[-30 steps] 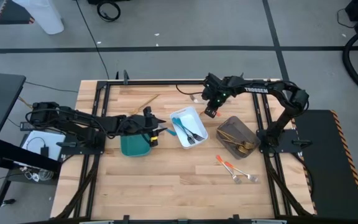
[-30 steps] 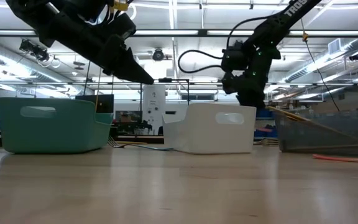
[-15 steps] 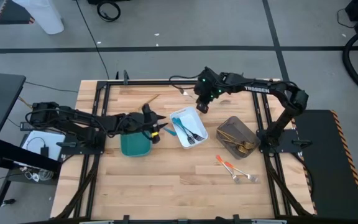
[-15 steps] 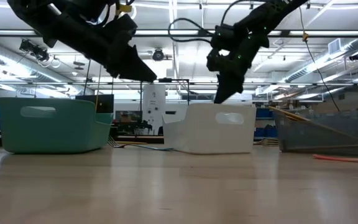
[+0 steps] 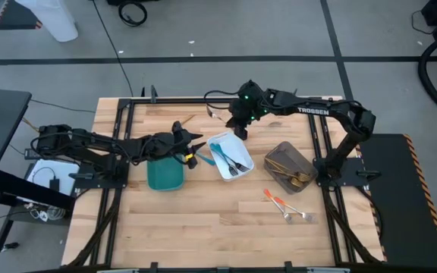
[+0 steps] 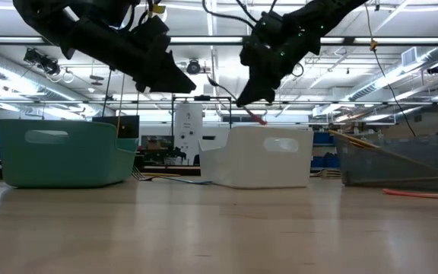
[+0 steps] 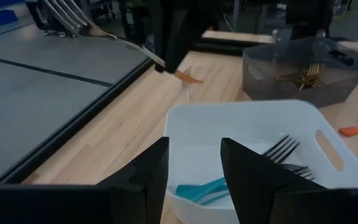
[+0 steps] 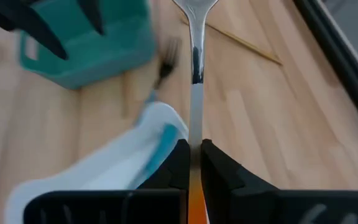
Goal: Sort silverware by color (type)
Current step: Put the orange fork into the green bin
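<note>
My right gripper hangs above the far end of the white tray, shut on an orange-handled piece of silverware. My left gripper stands open in the air between the teal tray and the white tray, holding nothing. Blue-handled forks lie in the white tray. Another fork lies by that tray's corner near the left gripper. Gold pieces lie in the grey tray. More orange-handled pieces lie on the table. My right gripper pinches the piece between its two fingers about mid-length, where the orange handle meets the pale neck. The fingers slant down toward the table's left. The metal head sticks out ahead; the orange end shows below. It is lifted clear.
A thin gold stick lies on the table near the far left. Black frame rails border the wooden top. The near half of the table is mostly bare wood.
My right gripper has risen and gone toward the table's left, past the white tray's far end, tipping up and rolling as it went. The orange-handled piece has stayed in its hold. My left gripper has tipped up a little and stays open.
</note>
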You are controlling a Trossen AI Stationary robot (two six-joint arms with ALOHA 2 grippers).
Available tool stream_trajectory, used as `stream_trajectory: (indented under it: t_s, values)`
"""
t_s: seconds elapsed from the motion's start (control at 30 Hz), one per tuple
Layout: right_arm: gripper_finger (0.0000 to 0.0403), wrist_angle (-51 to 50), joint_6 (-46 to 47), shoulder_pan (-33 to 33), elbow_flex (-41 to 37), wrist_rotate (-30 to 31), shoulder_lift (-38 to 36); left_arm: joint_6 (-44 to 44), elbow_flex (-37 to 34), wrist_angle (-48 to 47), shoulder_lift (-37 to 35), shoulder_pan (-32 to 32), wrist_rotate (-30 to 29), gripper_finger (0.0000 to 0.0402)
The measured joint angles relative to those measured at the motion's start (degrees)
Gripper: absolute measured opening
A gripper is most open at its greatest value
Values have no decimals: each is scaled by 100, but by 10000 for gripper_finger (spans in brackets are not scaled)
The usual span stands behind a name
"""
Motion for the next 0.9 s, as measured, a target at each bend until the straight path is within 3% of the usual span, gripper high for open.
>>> stream_trajectory:
  t_s: [0.37, 0.6, 0.9]
  values:
    - [26, 680, 102, 652, 0, -224, 0, 5, 0, 510, 0, -2, 18, 155]
    - [26, 766, 100, 1012, 0, 79, 0, 127, 0, 674, -55, -51, 27, 155]
    - [26, 952, -7, 1308, 0, 578, 0, 98, 4, 892, -63, -50, 548, 155]
